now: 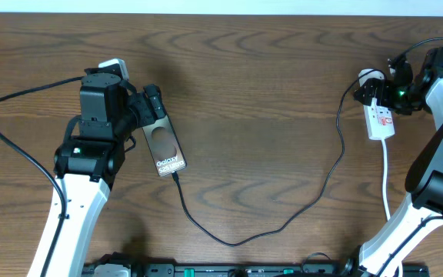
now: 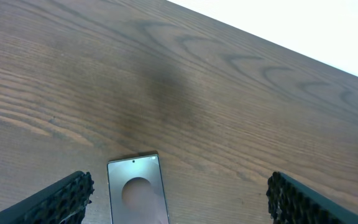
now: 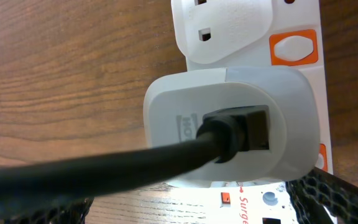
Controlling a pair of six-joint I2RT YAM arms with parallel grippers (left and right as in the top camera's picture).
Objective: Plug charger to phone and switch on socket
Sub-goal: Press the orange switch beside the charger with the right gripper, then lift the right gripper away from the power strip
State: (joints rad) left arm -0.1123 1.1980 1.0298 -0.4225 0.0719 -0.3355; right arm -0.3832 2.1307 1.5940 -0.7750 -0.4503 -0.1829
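Left wrist: phone (image 2: 138, 190) between spread left tool (image 2: 180, 198); right wrist: socket (image 3: 294, 48) beneath right tool (image 3: 188, 204).

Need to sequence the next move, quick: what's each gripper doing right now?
Left gripper: open, empty, above the Galaxy phone.
Right gripper: open, empty, over the charger adapter in the power strip.

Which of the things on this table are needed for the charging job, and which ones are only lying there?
For the job: phone, charger cable, its white adapter, power strip, the strip's white cord.
Only there: the wooden table.
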